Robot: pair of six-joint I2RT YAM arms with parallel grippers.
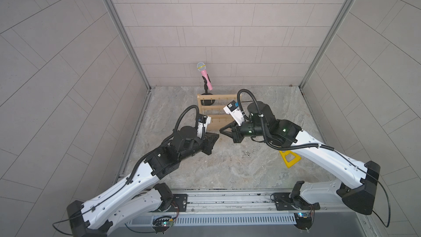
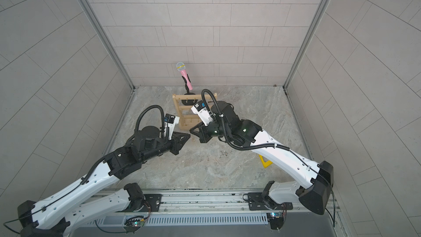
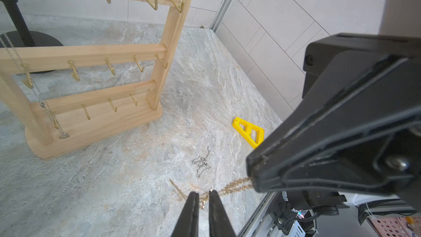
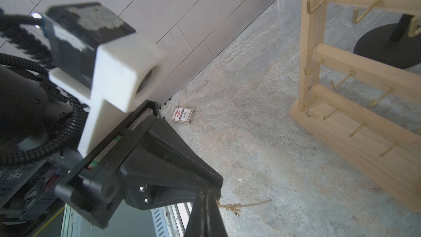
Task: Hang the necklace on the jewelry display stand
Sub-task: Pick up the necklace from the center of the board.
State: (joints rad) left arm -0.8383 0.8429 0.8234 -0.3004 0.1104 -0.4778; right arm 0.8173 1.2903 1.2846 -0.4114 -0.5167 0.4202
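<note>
- The left end effector (image 3: 204,194) reaches in from 8 o'clock. Its jaws are nearly together with a slim gap showing. The gold chain runs through that gap, but I cannot tell whether it is pinched.
- The gold necklace (image 3: 237,184) stretches between the two tips, at the stand's 6 o'clock and on no hook.
- The right end effector (image 3: 250,174) comes in from 4 o'clock, jaws closed tight on one end of the necklace.
- The jewelry display stand (image 1: 216,121) stands upright at 12 o'clock from the tips. A hanging silver chain (image 3: 13,60) runs down its left end to the base.
- A pink microphone (image 1: 205,76) sits at the stand's 12 o'clock.
- A loose silver chain (image 1: 247,153) lies bunched on the counter (image 1: 227,174) at 5 o'clock from the tips, with a yellow piece (image 1: 289,158) at its 3 o'clock.
</note>
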